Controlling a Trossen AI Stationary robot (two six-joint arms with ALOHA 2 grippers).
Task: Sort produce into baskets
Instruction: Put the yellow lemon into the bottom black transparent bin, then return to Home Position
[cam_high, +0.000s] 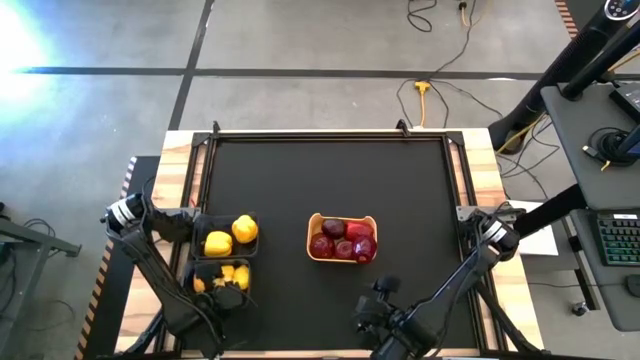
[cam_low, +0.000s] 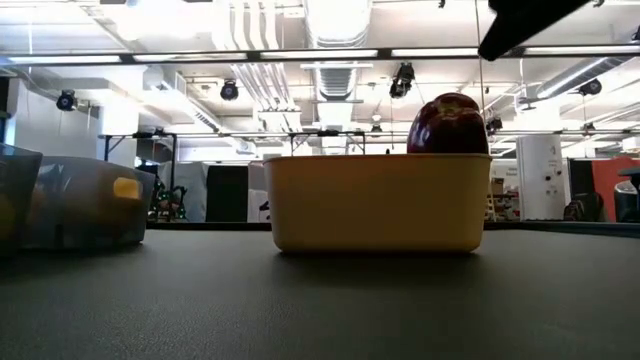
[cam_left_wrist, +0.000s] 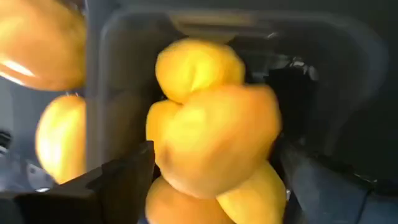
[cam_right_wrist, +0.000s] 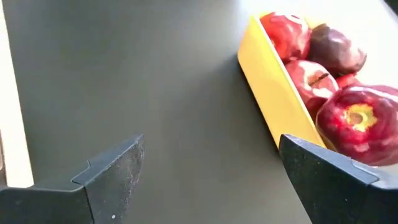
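Note:
My left gripper (cam_high: 226, 297) is over the near dark bin (cam_high: 197, 268) at the table's left and stands around a yellow lemon (cam_left_wrist: 217, 137) atop other lemons (cam_left_wrist: 196, 65). The far dark bin (cam_high: 200, 226) holds yellow peppers (cam_high: 218, 243). The yellow-tan tray (cam_high: 314, 236) at mid-table holds several dark red fruits (cam_high: 345, 240), which also show in the right wrist view (cam_right_wrist: 354, 121). My right gripper (cam_high: 375, 303) is open and empty, near the table's front edge, on the near side of the tray (cam_right_wrist: 273, 93). My left gripper has the top lemon between its two fingers (cam_left_wrist: 134, 171), which stand at the lemon's two opposite sides (cam_left_wrist: 163, 158). The fingers come from above, pointing down into the bin. The lemon sits on or just above the lemons below it; which, I cannot tell.
The black mat (cam_high: 330, 180) lies bare across the far half and the right side. Wooden table edges (cam_high: 480, 170) border it. In the low view the tray (cam_low: 375, 200) stands mid-table with one red fruit (cam_low: 448, 122) above its rim, and the bins (cam_low: 85, 205) stand at the left.

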